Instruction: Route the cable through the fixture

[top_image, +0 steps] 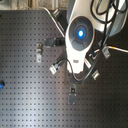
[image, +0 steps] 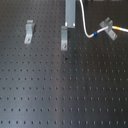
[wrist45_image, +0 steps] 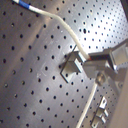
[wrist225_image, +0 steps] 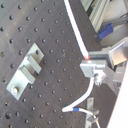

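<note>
The tool (wrist225_image: 92, 64) is closed on the cable (wrist225_image: 76, 25), its grey fingers pinching the white cord in both wrist views. In the first wrist view the cable (wrist45_image: 67, 27) runs from the fingers past a metal fixture (wrist45_image: 73, 65) bolted to the perforated black counter (wrist45_image: 30, 85), continuing past a blue band. In the first exterior view the cord (image: 85, 27) hangs from the raised tool (image: 70, 17) and curves to the first exterior view's right, its blue and yellow bands lying at a fixture (image: 106, 25); two more fixtures (image: 64, 39) (image: 29, 31) stand to the first exterior view's left. No legible writing or branding shows; the second exterior view shows only a glowing blue light (top_image: 80, 34) on the arm.
</note>
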Robot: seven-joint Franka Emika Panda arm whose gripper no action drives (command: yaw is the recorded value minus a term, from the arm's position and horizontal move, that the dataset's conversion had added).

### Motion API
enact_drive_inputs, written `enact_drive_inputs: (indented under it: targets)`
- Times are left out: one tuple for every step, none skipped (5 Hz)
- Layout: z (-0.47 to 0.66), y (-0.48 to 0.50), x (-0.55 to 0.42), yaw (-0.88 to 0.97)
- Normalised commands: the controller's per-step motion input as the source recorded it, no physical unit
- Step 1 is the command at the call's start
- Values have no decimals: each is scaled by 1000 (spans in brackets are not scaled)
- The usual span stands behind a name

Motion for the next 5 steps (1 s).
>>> enact_drive_inputs:
  targets:
    - [182,-124,-82,0]
    - [474,202,-240,-157]
    - [424,447,-207,-171]
    - [482,504,-250,-111]
    - [512,439,-169,0]
